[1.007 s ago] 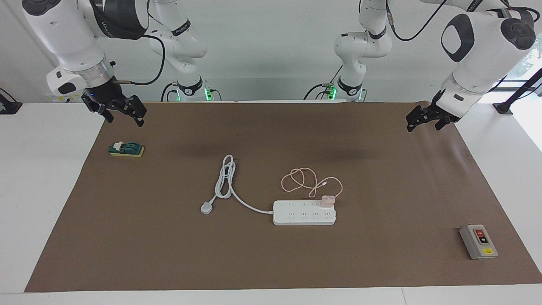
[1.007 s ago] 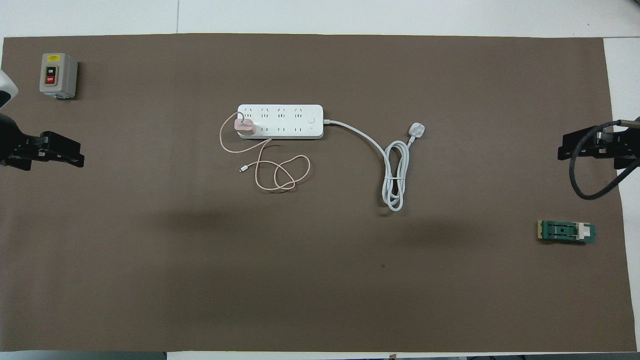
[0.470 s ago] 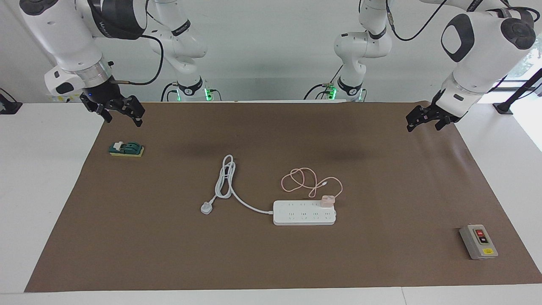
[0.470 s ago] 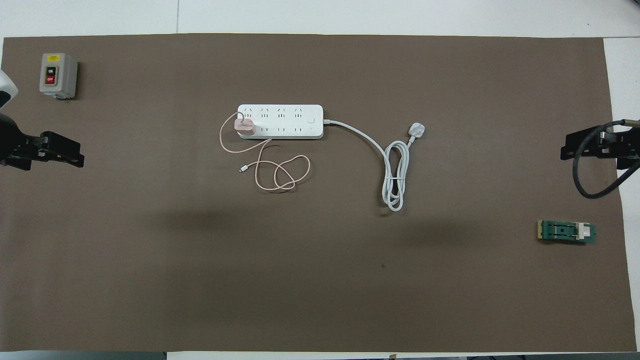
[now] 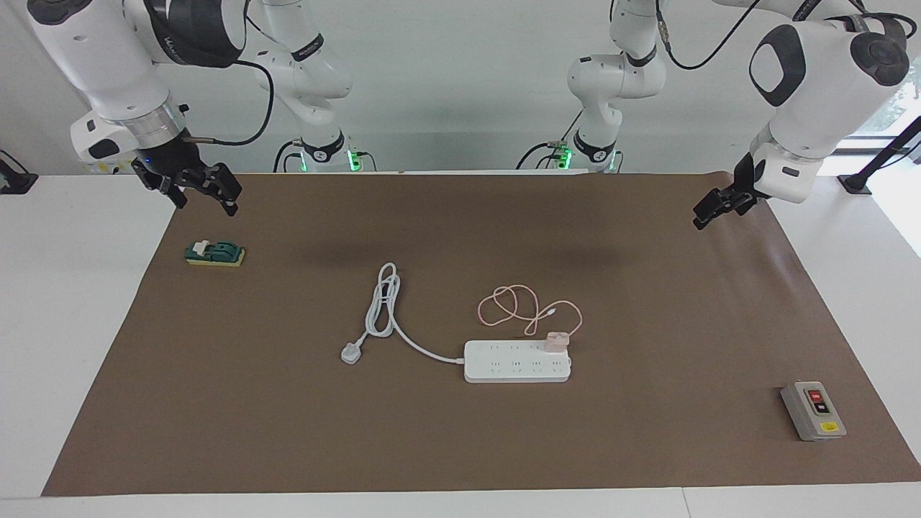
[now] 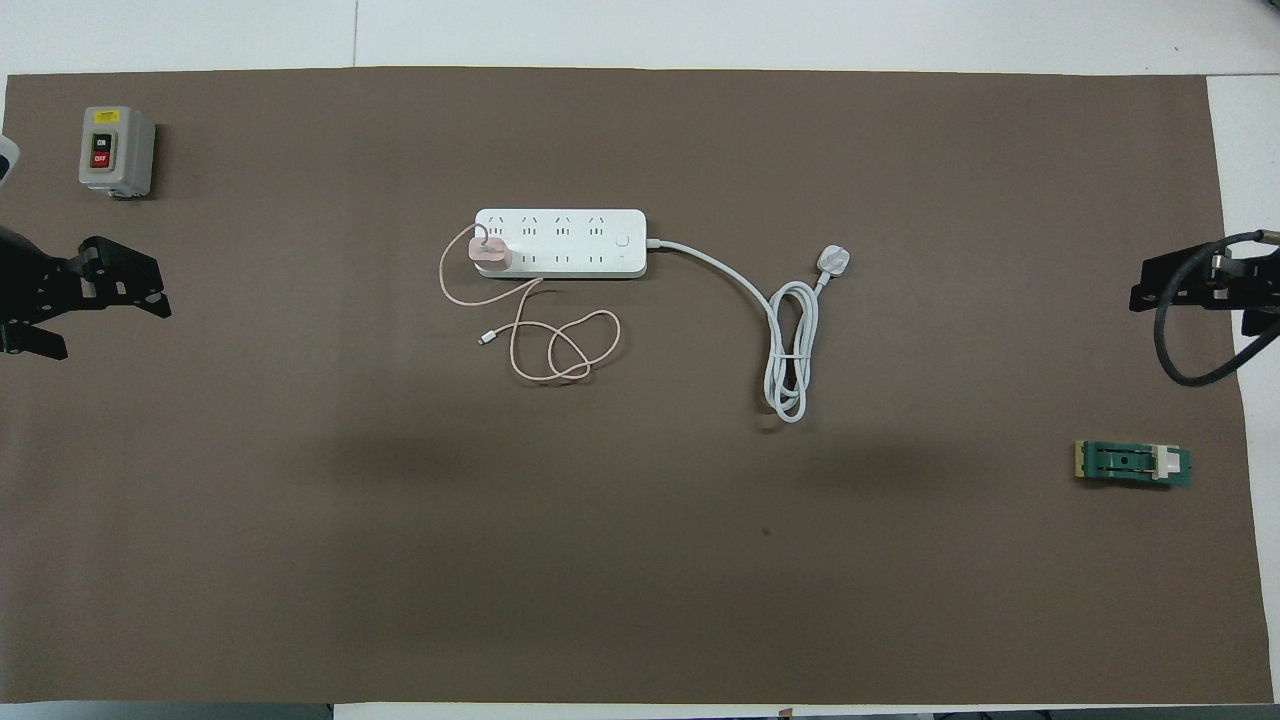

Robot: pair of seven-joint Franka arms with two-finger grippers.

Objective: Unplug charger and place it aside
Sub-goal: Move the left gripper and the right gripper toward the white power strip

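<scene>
The pale pink charger (image 5: 557, 339) sits plugged into the white power strip (image 5: 516, 365) at the strip's end toward the left arm; it also shows in the overhead view (image 6: 490, 253) on the strip (image 6: 560, 243). Its thin pink cable (image 5: 518, 306) lies looped on the mat, nearer the robots than the strip. My right gripper (image 5: 205, 201) hangs open and empty over the mat's edge at the right arm's end. My left gripper (image 5: 709, 212) hangs open and empty over the mat's edge at the left arm's end. Both are far from the charger.
The strip's thick white cord (image 5: 381, 302) and plug (image 5: 350, 354) lie toward the right arm's end. A green knife switch (image 5: 214, 253) lies below my right gripper. A grey on/off switch box (image 5: 813, 410) stands at the corner far from the robots, at the left arm's end.
My left gripper has turned at the wrist in place. My right gripper has drifted slightly outward toward its end of the table. The charger and strip have not moved.
</scene>
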